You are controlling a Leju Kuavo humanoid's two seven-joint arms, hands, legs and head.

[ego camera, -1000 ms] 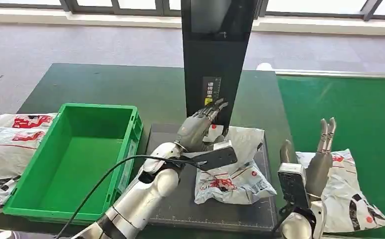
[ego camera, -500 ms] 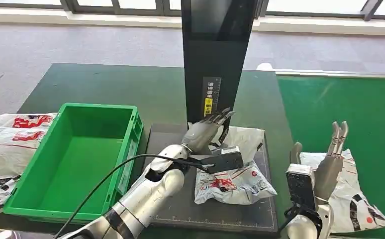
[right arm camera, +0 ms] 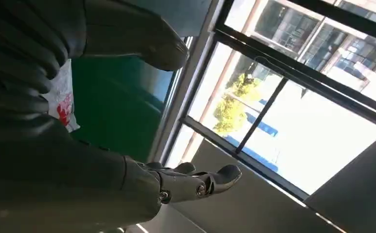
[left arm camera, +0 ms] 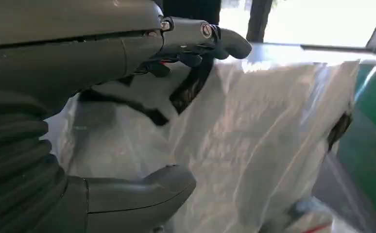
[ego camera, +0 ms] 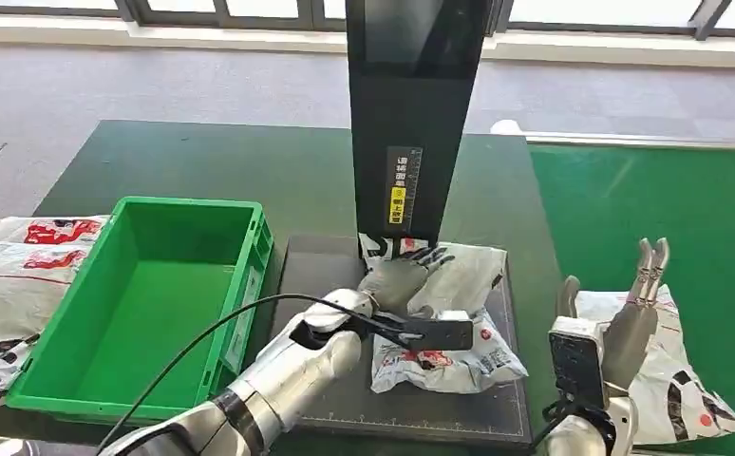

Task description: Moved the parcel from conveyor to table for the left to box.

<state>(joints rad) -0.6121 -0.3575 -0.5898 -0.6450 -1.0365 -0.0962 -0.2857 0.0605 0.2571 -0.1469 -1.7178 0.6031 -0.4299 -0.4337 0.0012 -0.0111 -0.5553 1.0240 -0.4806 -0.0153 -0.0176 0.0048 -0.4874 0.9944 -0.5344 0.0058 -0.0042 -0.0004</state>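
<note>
Left hand (ego camera: 404, 278) is still coming down over the parcel (ego camera: 444, 313), open, its fingers reaching toward the black column (ego camera: 411, 114) just beyond them. In the left wrist view the thumb (left arm camera: 142, 194) sits low over the plastic and the darker fingers (left arm camera: 200, 36) stretch out straight above the bag, with no film bunched between them.

Under and beyond this hand, the parcel rests on the dark mat (ego camera: 326, 285), a crumpled white bag with red and black print. Its long axis runs from the foot of the column back toward the robot, slightly slanted, with the far end touching the column base and the near end spread out beside the left forearm. Most of the bag lies to the right of the hand and nearer the robot than the fingertips.

Right hand (ego camera: 630, 313) stands upright, fingers straight and pointing up, thumb apart, holding nothing. Beneath and beside it a second bag (ego camera: 672, 370) lies flat on the green belt (ego camera: 649, 190).

Left of the left arm sits a green crate (ego camera: 155, 294), and past it more bags (ego camera: 22, 275) are stacked at the table (ego camera: 202, 161) edge.
</note>
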